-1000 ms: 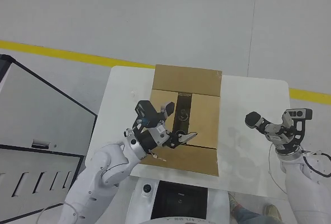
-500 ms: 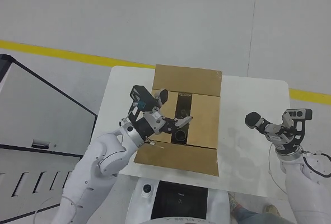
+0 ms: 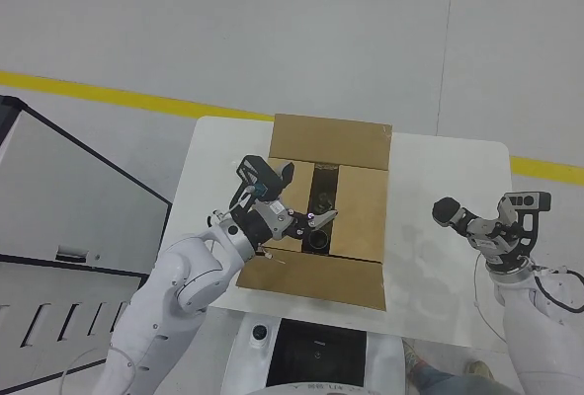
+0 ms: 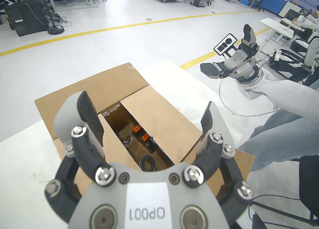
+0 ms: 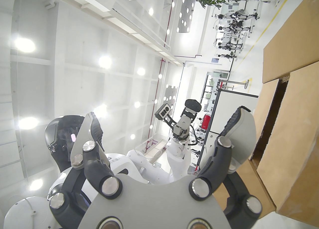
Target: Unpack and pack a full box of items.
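Left pincer moved over box gap; cup, orange-tabbed block inside.

A brown cardboard box sits upright in the middle of the white table. Its far and near flaps are folded outward, and its two side flaps are lowered inward with a narrow slot between them. Down in that slot lie a dark round cup, a small round knob-like piece and a black bar with two orange blocks.
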